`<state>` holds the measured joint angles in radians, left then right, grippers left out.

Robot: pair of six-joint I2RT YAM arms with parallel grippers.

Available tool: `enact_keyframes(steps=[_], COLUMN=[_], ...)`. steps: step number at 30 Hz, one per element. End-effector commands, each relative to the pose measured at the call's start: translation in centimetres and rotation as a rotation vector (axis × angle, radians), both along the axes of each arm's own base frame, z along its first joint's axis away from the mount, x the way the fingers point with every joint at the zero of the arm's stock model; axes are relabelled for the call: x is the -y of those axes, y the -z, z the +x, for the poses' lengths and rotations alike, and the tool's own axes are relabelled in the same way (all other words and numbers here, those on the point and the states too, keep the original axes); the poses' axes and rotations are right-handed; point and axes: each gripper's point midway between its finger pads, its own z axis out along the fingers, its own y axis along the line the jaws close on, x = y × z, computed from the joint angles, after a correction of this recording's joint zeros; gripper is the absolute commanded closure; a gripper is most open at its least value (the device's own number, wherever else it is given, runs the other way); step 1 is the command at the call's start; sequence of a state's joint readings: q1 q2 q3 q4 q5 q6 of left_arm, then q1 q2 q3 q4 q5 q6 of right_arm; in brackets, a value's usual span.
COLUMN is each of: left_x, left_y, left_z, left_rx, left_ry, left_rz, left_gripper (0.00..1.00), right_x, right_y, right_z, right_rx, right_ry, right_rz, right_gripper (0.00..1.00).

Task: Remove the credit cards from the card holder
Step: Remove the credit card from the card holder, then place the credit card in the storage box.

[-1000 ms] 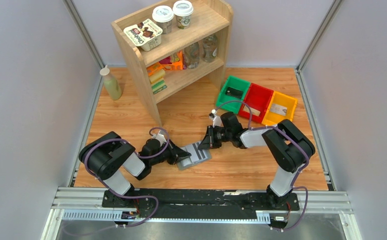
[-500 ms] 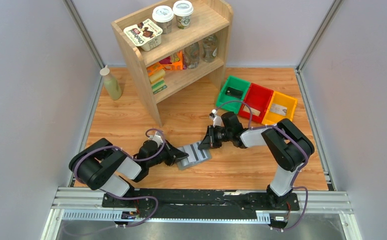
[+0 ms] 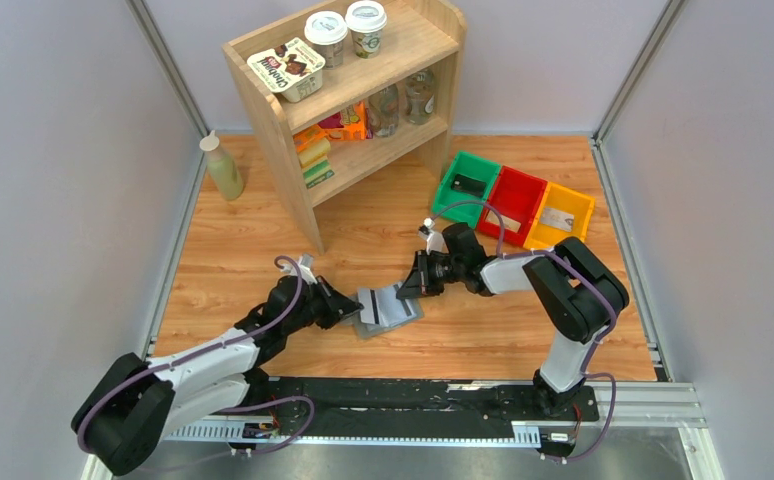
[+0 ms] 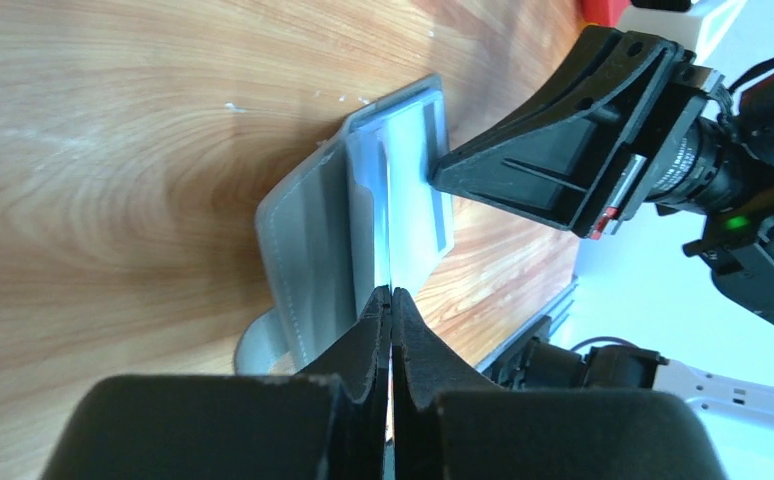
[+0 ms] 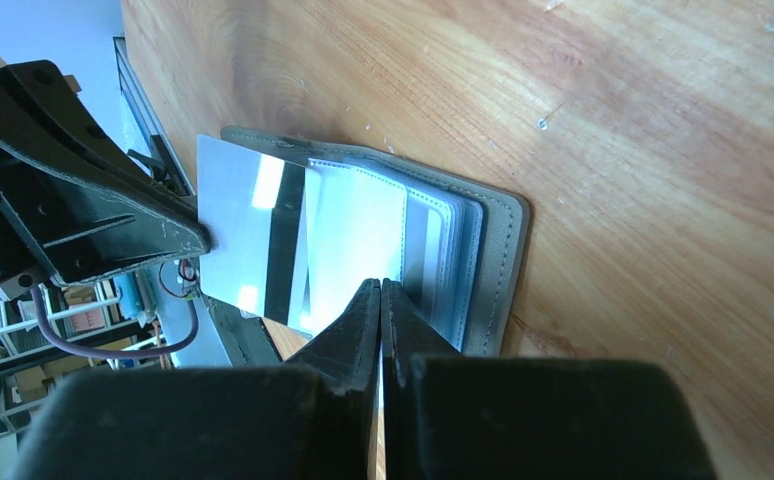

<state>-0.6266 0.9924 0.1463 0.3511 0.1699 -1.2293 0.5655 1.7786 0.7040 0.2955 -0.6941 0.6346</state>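
Left tool [image 4: 391, 293] pulled back pinching striped card [image 5: 248, 230], card holder [image 5: 504, 250] partly hidden

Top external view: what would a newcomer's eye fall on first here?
The open grey card holder lies on the wooden table, near its front middle. The left gripper is shut on a credit card with a dark stripe, partly out of its pocket; the right gripper, shut, meets the holder's opposite edge.

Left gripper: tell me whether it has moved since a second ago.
Yes. The left gripper has backed slightly left, away from the green bin, drawing a striped credit card partway out of the card holder.
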Motion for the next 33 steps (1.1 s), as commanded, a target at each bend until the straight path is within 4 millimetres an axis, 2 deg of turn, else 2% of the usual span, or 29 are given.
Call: enact_keyframes(steps=[1,10,15,22,27,31,33], left_x=[-1.8,-1.4,-0.8,0.3,1.1,1.6,1.6], left_y=[1.0,-1.2,-2.5,-5.0,-7.5,-9.4,-9.9], left_z=[-0.4,-0.1,0.4,1.2,1.8,2.1,1.8], left_rx=[-0.026,0.013,0.047,0.18,0.325,0.474,0.537], left_ry=[-0.017,0.048,0.066,0.164,0.242,0.331,0.395], left_rz=[0.125,0.182,0.174,0.195,0.208,0.277,0.365], left_gripper=[1.0,1.0,1.0,1.0,1.0,1.0,1.0], right_x=[2.4,1.3,0.7,1.1,1.8,2.4,2.4], right_y=[3.1,-1.5,-5.3,-9.8,-11.4,-12.6,-13.6], right_z=[0.1,1.3,1.5,1.6,1.2,1.0,0.8], right_rx=[-0.019,0.083,0.205,0.294,0.326,0.221,0.16], right_ry=[0.053,0.017,-0.014,0.034,0.05,0.137,0.185], right_rz=[-0.157,-0.132,-0.145,-0.151,-0.178,-0.209,-0.199], right_gripper=[0.98,0.84,0.58,0.3,0.26,0.21,0.13])
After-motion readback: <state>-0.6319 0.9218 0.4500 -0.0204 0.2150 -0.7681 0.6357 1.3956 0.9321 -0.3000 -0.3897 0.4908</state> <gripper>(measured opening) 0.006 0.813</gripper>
